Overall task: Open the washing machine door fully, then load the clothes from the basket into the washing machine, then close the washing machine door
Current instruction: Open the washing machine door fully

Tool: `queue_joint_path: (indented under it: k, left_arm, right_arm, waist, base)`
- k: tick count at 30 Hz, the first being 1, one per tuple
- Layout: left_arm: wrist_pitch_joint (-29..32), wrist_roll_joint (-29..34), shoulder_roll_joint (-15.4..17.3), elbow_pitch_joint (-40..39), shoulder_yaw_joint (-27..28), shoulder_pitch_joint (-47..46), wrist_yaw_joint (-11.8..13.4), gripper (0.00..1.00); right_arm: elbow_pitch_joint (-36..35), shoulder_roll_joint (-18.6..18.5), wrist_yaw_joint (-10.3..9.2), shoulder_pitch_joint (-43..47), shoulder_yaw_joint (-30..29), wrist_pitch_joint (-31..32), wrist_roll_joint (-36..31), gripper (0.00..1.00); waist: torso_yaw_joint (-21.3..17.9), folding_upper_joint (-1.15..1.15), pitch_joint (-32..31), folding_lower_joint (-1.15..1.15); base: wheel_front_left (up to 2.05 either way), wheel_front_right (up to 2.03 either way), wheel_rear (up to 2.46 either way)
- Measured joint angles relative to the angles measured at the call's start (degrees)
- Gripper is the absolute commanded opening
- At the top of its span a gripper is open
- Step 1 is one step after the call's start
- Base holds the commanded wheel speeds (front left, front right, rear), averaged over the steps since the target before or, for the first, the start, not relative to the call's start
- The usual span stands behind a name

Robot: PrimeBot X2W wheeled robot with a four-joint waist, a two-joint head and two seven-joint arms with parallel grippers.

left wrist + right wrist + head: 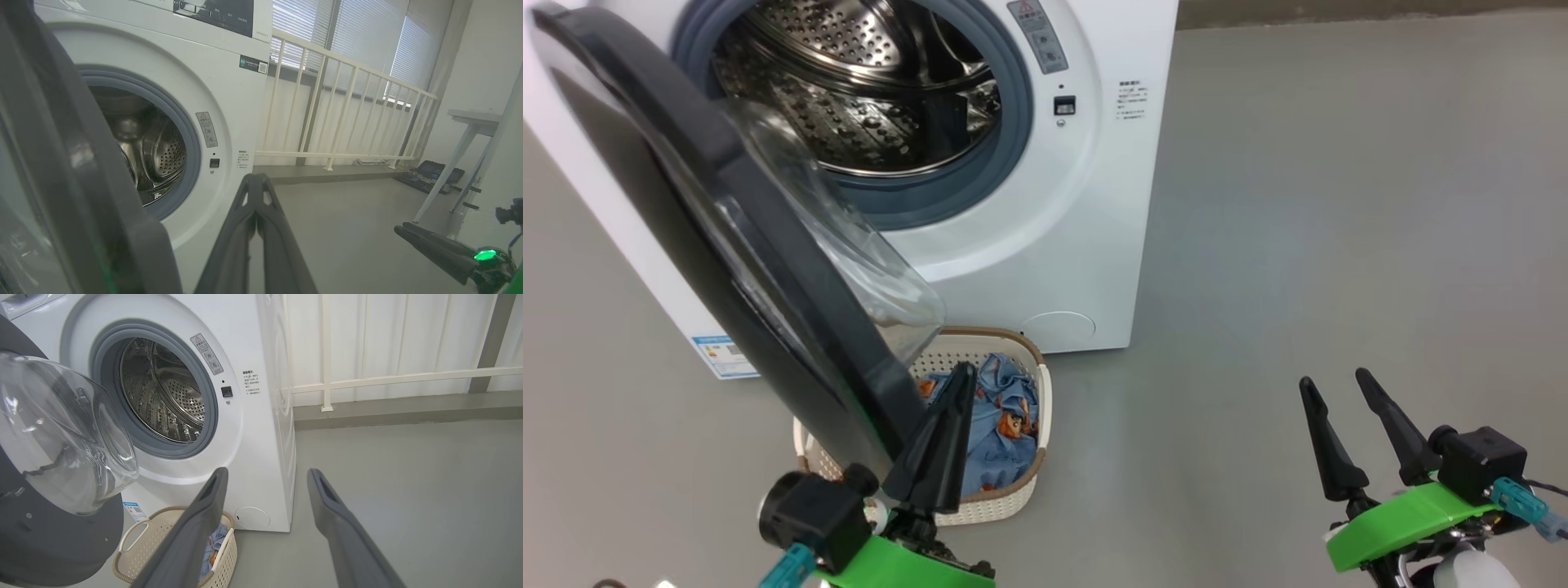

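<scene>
Closest in, the left claw point(962, 377) has its two dark fingers pressed together into a single point, with nothing between them. Just to its left runs the black rim of the washing machine door point(686, 122), which stands partly open with its clear glass bowl bulging toward the machine. Whether the fingers touch that rim cannot be told. Beyond this claw's tip the basket point(1013, 336) sits on the grey floor point(1298, 204), under the door's lower edge and just in front of the washing machine point(1054, 245). The clothes point(1005, 416), light blue with orange bears, lie inside it. Well apart to the right, the right claw point(1334, 380) hovers over bare floor with its fingers spread and empty, the basket ahead to its left. The steel drum point(866, 82) shows through the open mouth, ahead of and above both claws.
</scene>
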Motion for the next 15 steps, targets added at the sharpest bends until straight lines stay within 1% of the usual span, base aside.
queue_joint_path:
  k: [6, 12, 15]
  left_arm:
    - [0.56, -2.30, 0.10, 5.69, 0.19, -0.01, 0.09, 0.00]
    - [0.56, -4.01, 0.10, 9.38, 0.71, -0.01, 0.09, 0.00]
    - [0.56, -5.73, 0.10, 11.65, 1.68, -0.05, 0.87, 0.00]
  right_arm:
    - [0.07, -0.01, 0.00, -1.08, 0.66, 0.00, 0.01, 1.00]
    - [0.19, -0.03, 0.00, -1.08, 0.65, 0.00, 0.07, 1.00]
    - [0.30, 0.00, 0.00, -1.09, 0.67, 0.00, 0.07, 1.00]
  waist:
    - [-1.86, 0.00, 0.74, 0.00]
    - [-2.81, 0.00, 1.05, 0.00]
    - [-2.74, 0.00, 1.03, 0.00]
  base:
    - [0.00, 0.00, 0.00]
    - [0.00, 0.00, 0.00]
    - [0.00, 0.00, 0.00]
